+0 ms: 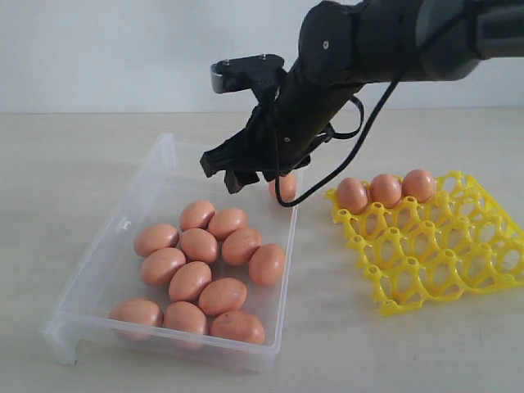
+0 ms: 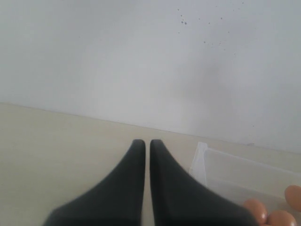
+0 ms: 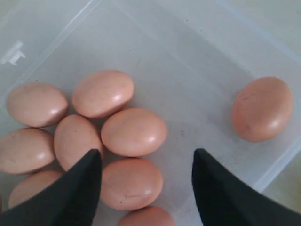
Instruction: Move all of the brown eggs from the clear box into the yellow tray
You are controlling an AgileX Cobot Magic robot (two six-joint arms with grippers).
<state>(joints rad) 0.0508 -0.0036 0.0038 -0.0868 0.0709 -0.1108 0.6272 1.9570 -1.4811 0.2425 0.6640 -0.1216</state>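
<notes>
Right gripper (image 1: 232, 170) over the far half of the box (image 1: 160, 187), spread wide, gripping nothing, apparently poised above the eggs (image 1: 199, 246) without touching any. Left gripper (image 2: 146, 143) pressed shut on nothing, parked just off the box.

Likely step: going for the next egg. Most eggs packed tight in the box's near half. One lone egg (image 1: 286, 187) at about 2 o'clock of that heap, by the far right corner. Three eggs (image 1: 386, 190) already seated in the far row of the tray (image 1: 446, 258), at 3 o'clock of the box.

Better to take the lone egg, or one on the heap's rim, to avoid wedging in between touching eggs and cracking neighbours. Centre over the egg, come straight down, straddle its short axis and close gently. Lift clear of the box wall before swinging toward 3 o'clock.

Hard to make out:
- gripper's height above the eggs
- lone egg, half hidden behind the arm
- exact egg count
- tray's right edge, cut off
- left arm, absent from the exterior view
</notes>
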